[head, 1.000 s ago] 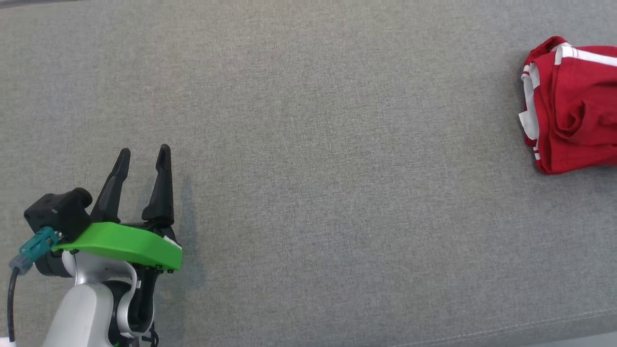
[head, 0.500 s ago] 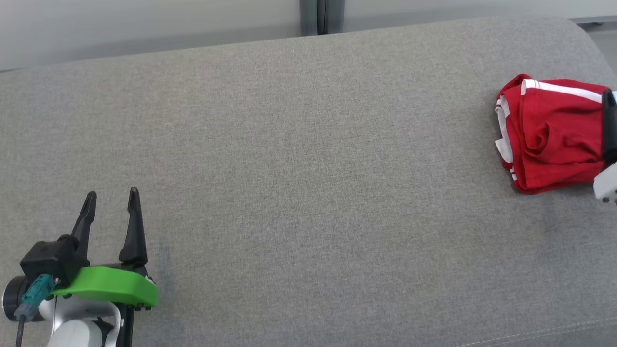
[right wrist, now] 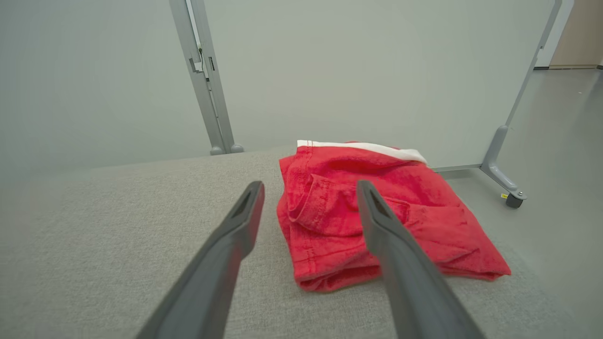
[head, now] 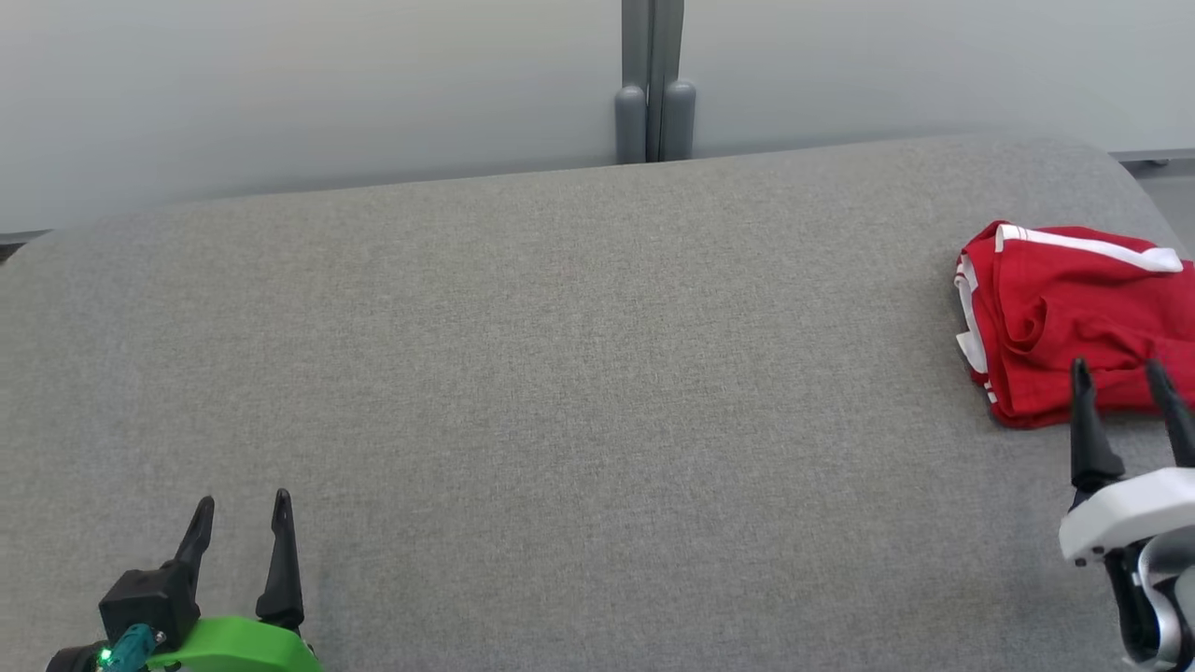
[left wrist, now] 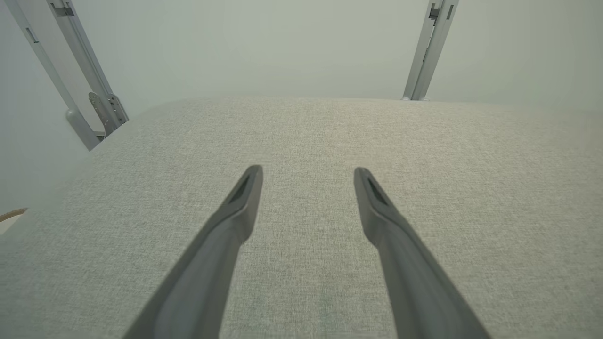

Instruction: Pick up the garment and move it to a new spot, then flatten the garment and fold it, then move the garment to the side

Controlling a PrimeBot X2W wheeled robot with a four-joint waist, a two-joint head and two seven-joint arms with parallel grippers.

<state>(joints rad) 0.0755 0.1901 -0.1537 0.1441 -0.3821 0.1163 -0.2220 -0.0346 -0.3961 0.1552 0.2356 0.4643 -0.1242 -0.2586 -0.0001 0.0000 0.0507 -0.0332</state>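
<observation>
Red garment (head: pixel 1064 317) lies in a folded bundle on the grey cushion (head: pixel 579 392), at its right end. Right gripper (head: pixel 1117 367) is over the cushion's right front, fingers apart, holding nothing. Left gripper (head: pixel 244 501) is at the cushion's left front, fingers apart, also holding nothing.

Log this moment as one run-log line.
garment: red, bundled, right end of cushion | left gripper: open, empty, over bare cushion | right gripper: open, empty, by garment's near edge
</observation>
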